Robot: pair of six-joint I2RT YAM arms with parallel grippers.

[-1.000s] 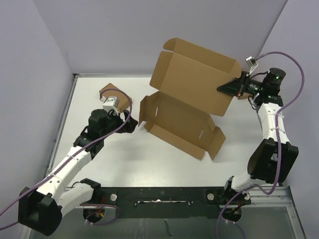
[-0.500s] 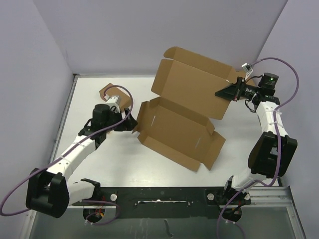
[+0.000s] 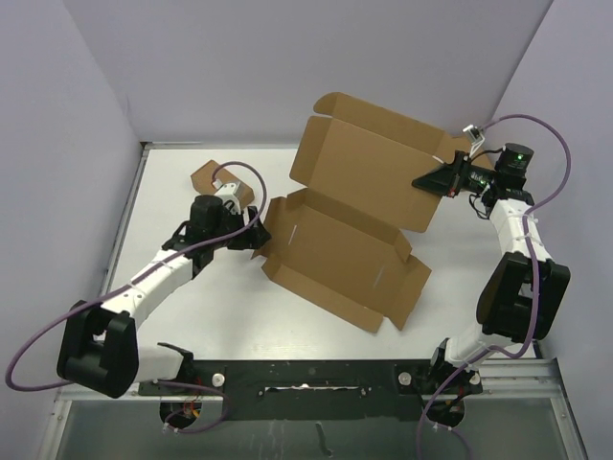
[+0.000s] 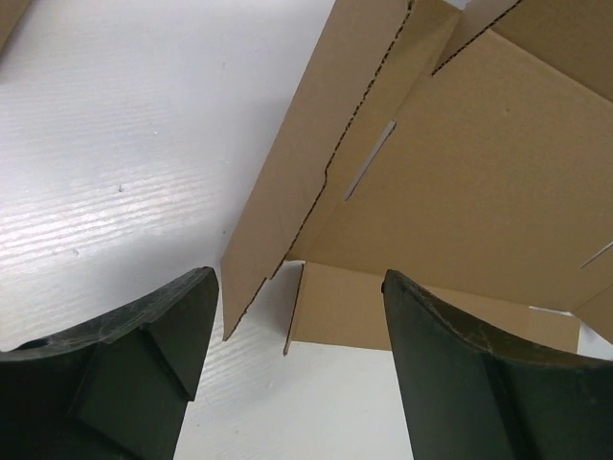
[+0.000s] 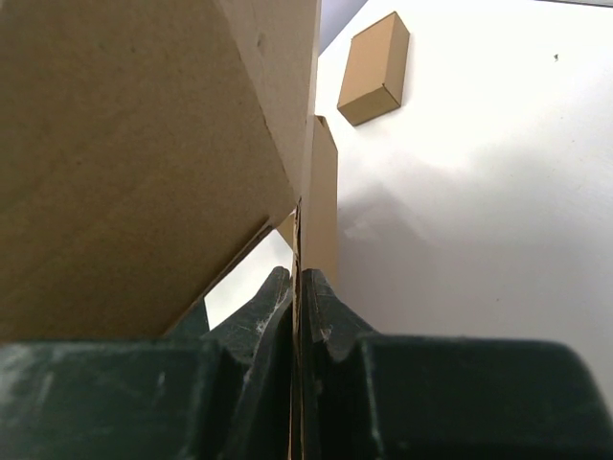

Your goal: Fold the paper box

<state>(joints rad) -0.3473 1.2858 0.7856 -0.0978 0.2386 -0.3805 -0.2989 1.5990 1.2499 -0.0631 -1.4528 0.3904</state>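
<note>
The paper box (image 3: 345, 249) is a large brown die-cut mailer, its base lying mid-table with side flaps raised and its lid panel (image 3: 369, 168) standing up at the back. My right gripper (image 3: 421, 179) is shut on the lid's right side flap (image 5: 321, 206), the cardboard edge pinched between its fingers (image 5: 278, 297). My left gripper (image 3: 257, 237) is open and empty at the box's left end, its fingers (image 4: 168, 321) on either side of the left flap's corner (image 4: 259, 287) without touching it. The box's base with its slit shows in the left wrist view (image 4: 479, 192).
A small brown cardboard box (image 3: 213, 177) sits at the back left behind my left arm; it also shows in the right wrist view (image 5: 375, 69). The white table (image 3: 239, 307) is edged by purple walls at left, back and right.
My left gripper has moved right, up to the box's left flap. The box has shifted a little to the left and forward, with my right gripper still holding the lid flap.
</note>
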